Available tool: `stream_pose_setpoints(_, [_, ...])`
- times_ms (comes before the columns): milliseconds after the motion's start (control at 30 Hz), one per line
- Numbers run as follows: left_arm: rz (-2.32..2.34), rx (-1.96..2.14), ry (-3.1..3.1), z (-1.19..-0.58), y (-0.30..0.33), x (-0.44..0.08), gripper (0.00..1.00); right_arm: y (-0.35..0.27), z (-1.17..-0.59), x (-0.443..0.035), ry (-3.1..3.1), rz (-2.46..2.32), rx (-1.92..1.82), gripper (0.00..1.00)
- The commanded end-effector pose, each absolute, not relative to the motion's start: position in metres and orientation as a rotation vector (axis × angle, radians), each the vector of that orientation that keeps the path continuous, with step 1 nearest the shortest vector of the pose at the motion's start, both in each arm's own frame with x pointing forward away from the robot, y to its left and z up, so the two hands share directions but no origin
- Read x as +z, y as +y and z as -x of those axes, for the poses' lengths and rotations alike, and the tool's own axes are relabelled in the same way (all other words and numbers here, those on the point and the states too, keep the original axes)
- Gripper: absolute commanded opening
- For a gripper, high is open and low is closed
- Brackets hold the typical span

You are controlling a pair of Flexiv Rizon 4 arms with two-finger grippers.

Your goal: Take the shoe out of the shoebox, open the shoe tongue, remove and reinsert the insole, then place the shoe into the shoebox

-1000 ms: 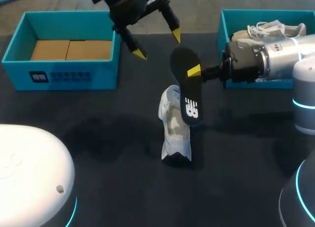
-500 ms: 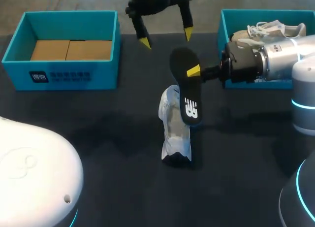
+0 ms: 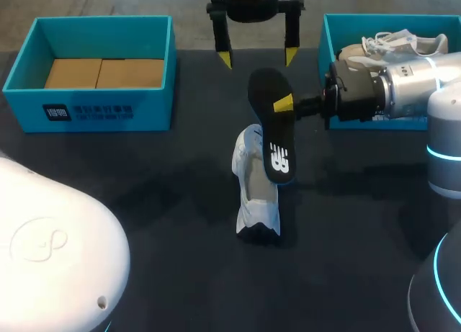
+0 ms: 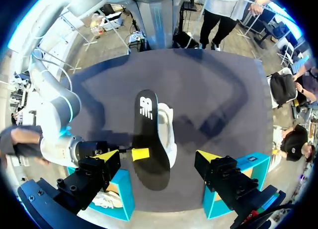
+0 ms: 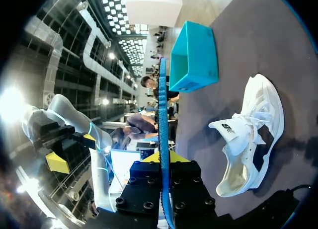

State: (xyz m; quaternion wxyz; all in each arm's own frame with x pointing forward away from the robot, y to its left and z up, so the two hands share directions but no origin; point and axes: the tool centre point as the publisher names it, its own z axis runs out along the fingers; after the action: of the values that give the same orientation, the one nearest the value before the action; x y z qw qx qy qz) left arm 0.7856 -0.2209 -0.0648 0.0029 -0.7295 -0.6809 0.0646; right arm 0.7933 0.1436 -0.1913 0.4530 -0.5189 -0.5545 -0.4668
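Two shoeboxes point(image 3: 94, 112), two shoes point(image 3: 253, 191), one insole point(image 3: 276, 141) pinched in right jaws, left jaws spread wide, empty.

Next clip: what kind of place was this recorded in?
Probably a robot lab workbench set up for shoe handling: a dark table carrying a blue shoebox and a second shoebox, with a white shoe between them while the right end effector holds its insole.
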Motion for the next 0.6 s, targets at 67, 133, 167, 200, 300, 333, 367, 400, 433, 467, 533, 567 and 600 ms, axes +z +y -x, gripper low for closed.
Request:
stream_pose_setpoints(67, [2.267,0.146,-2.121,-0.7863,-0.2239,-0.0634,1.0,0.1432,-0.7905,-0.1912,-1.368,1.286,-1.154,0.0])
stream_pose_setpoints(133, [2.267,0.146,-2.123,-0.786,-0.2236,-0.064,1.0,0.1432,-0.7904,-0.191,-1.369,1.286,-1.153,0.0])
stream_pose_setpoints(167, [2.266,0.146,-2.125,-0.786,-0.2235,-0.0644,1.0,0.1432,-0.7904,-0.1908,-1.37,1.286,-1.153,0.0])
stream_pose_setpoints(200, [2.268,0.146,-2.126,-0.7859,-0.2235,-0.0645,1.0,0.143,-0.7903,-0.1904,-1.37,1.285,-1.153,0.0])
stream_pose_setpoints(300, [2.266,0.15,-2.129,-0.7853,-0.2242,-0.0648,1.0,0.1427,-0.7903,-0.1901,-1.37,1.285,-1.154,0.0])
stream_pose_setpoints(333, [2.266,0.151,-2.13,-0.7852,-0.2243,-0.0649,1.0,0.1426,-0.7903,-0.1901,-1.37,1.285,-1.154,0.0])
stream_pose_setpoints(367, [2.267,0.153,-2.132,-0.7851,-0.2247,-0.0652,1.0,0.1426,-0.7903,-0.1901,-1.37,1.285,-1.153,0.0])
stream_pose_setpoints(400, [2.269,0.154,-2.133,-0.785,-0.2248,-0.0652,1.0,0.1425,-0.7903,-0.19,-1.371,1.285,-1.153,0.0])
stream_pose_setpoints(433, [2.27,0.153,-2.133,-0.785,-0.2249,-0.0653,1.0,0.1425,-0.7903,-0.19,-1.371,1.285,-1.153,0.0])
stream_pose_setpoints(467, [2.271,0.154,-2.134,-0.7849,-0.225,-0.0654,1.0,0.1424,-0.7903,-0.19,-1.371,1.284,-1.153,0.0])
stream_pose_setpoints(533, [2.273,0.157,-2.136,-0.7845,-0.2251,-0.0659,1.0,0.1421,-0.7901,-0.1898,-1.371,1.283,-1.153,0.0])
stream_pose_setpoints(567, [2.28,0.164,-2.142,-0.7842,-0.2249,-0.0663,1.0,0.142,-0.7901,-0.1897,-1.372,1.283,-1.153,0.0])
stream_pose_setpoints(600, [2.29,0.174,-2.144,-0.7841,-0.2247,-0.0669,1.0,0.1418,-0.7901,-0.1897,-1.372,1.283,-1.153,0.0])
